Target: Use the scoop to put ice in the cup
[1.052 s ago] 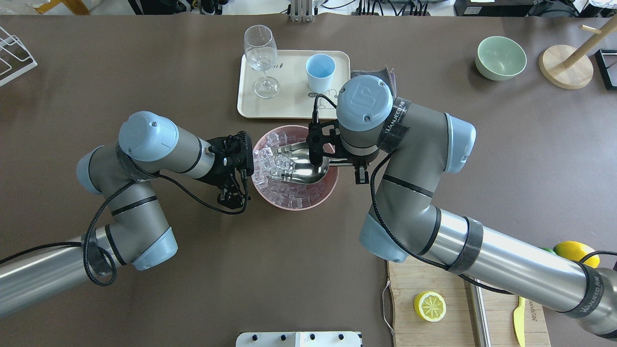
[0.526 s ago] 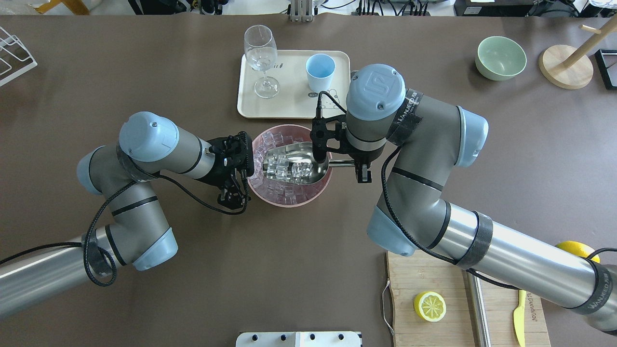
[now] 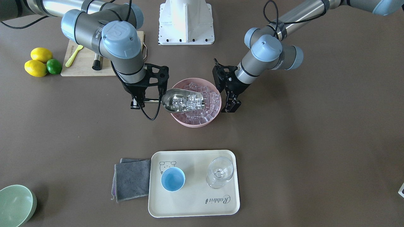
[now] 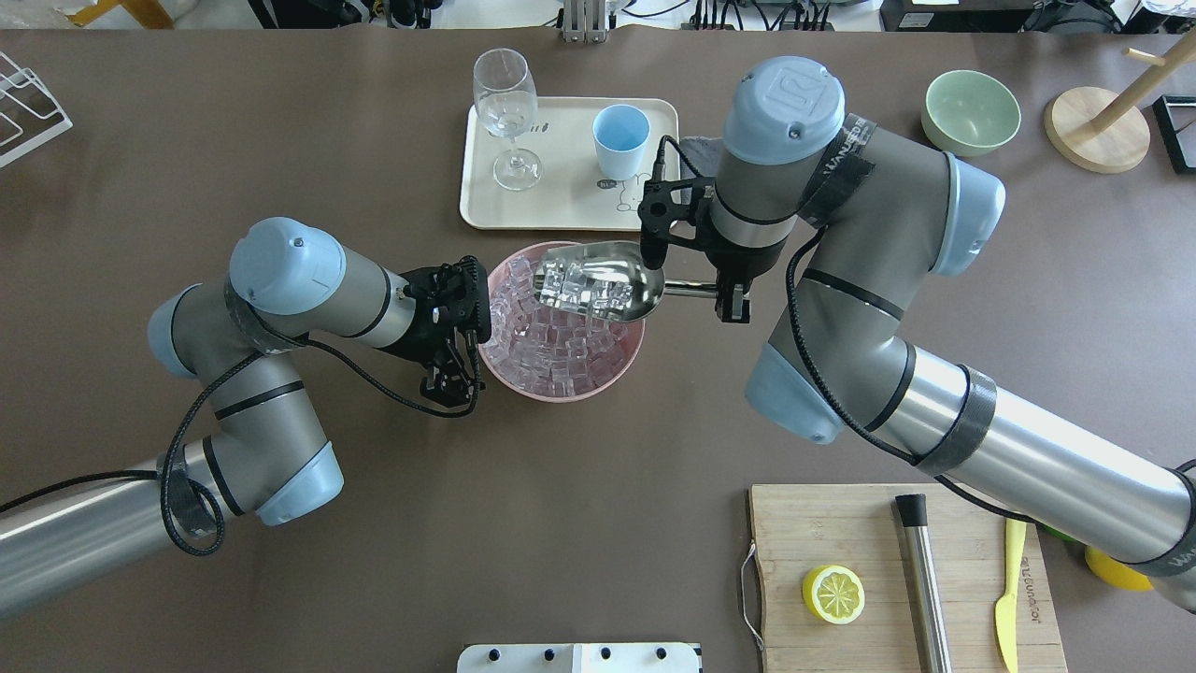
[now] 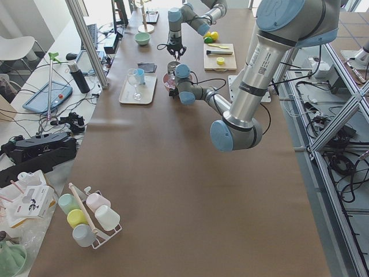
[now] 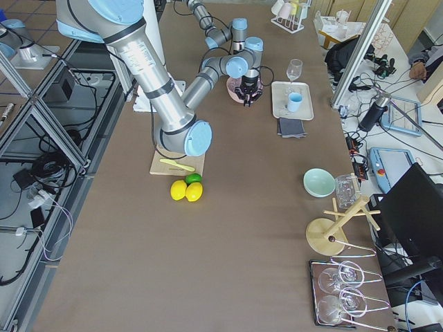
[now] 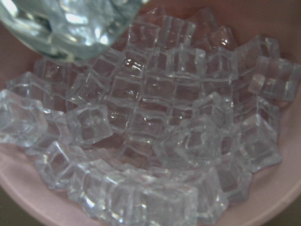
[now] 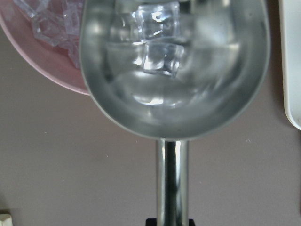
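Observation:
The steel scoop (image 4: 603, 280) holds several ice cubes (image 4: 579, 283) and hangs level over the far edge of the pink bowl (image 4: 612, 369). The bowl is full of ice (image 7: 155, 127). My right gripper (image 4: 732, 301) is shut on the scoop's handle (image 3: 148, 101). The right wrist view shows the scoop's bowl (image 8: 174, 70) with two cubes in it. The light-blue cup (image 4: 620, 138) stands empty on the cream tray (image 4: 561, 210), beyond the bowl. My left gripper (image 4: 450, 383) is beside the bowl's left rim, wide open and empty.
A clear stemmed glass (image 4: 505, 112) stands on the tray beside the cup. A grey cloth (image 3: 132, 179) lies by the tray. A green bowl (image 4: 970, 112) is at the far right. A cutting board (image 4: 841, 523) holds a lemon half, a steel cylinder and a yellow knife.
My right arm has lifted the scoop, loaded with ice, out of the bowl's pile and moved it toward the tray. The left arm has not moved.

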### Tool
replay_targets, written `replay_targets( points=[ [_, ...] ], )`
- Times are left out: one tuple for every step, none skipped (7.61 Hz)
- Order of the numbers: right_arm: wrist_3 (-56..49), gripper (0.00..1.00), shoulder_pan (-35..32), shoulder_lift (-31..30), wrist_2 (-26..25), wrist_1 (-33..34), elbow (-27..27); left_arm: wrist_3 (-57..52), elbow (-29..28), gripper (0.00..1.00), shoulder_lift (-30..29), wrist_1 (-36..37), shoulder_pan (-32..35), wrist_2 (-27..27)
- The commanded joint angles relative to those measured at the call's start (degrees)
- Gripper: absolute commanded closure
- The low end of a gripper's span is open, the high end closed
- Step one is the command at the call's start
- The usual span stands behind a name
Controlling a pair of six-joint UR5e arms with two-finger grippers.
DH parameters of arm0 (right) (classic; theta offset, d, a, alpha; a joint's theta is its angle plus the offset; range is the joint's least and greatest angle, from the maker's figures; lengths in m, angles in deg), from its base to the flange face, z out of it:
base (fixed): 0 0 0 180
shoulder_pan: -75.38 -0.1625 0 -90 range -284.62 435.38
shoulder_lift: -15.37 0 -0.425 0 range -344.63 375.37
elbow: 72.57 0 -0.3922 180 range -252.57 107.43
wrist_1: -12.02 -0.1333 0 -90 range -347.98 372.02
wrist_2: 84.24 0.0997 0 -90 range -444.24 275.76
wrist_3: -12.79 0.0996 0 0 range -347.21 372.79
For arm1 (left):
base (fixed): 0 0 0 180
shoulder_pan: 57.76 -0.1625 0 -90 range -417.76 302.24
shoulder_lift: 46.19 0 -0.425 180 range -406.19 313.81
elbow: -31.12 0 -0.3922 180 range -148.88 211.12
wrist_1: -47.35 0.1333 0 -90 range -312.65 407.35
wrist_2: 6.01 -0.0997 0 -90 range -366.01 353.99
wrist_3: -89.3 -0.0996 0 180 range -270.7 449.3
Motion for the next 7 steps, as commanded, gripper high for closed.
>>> replay_targets(
  points=[
    [4.9, 1.0, -5.9, -2.2, 4.8, 4.3, 2.4, 0.1, 0.0, 0.02, 0.1, 0.0, 0.0, 0.0],
    [9.3, 1.0, -7.5, -2.8, 5.5, 5.2, 2.1, 0.1, 0.0, 0.02, 0.1, 0.0, 0.1, 0.0],
    [13.2, 1.0, -8.1, -2.7, 5.9, 5.4, 1.5, 0.1, 0.0, 0.02, 0.2, 0.0, 0.0, 0.0],
    [17.5, 1.0, -8.6, -2.3, 6.6, 5.2, 0.4, 0.1, 0.0, 0.02, 0.2, 0.0, 0.0, 0.0],
    [18.1, 1.0, -9.9, -0.9, 7.3, 5.2, -2.0, 0.1, 0.1, 0.02, 0.2, 0.0, 0.0, 0.0],
    [19.7, 1.0, -11.2, 0.2, 8.7, 5.2, -3.8, 0.0, 0.3, 0.02, 0.3, -0.1, 0.2, 0.0],
    [20.7, 1.0, -11.9, 1.4, 9.4, 5.1, -5.8, 0.0, 1.8, 0.02, 0.5, 0.6, 0.4, 0.4]
  ],
)
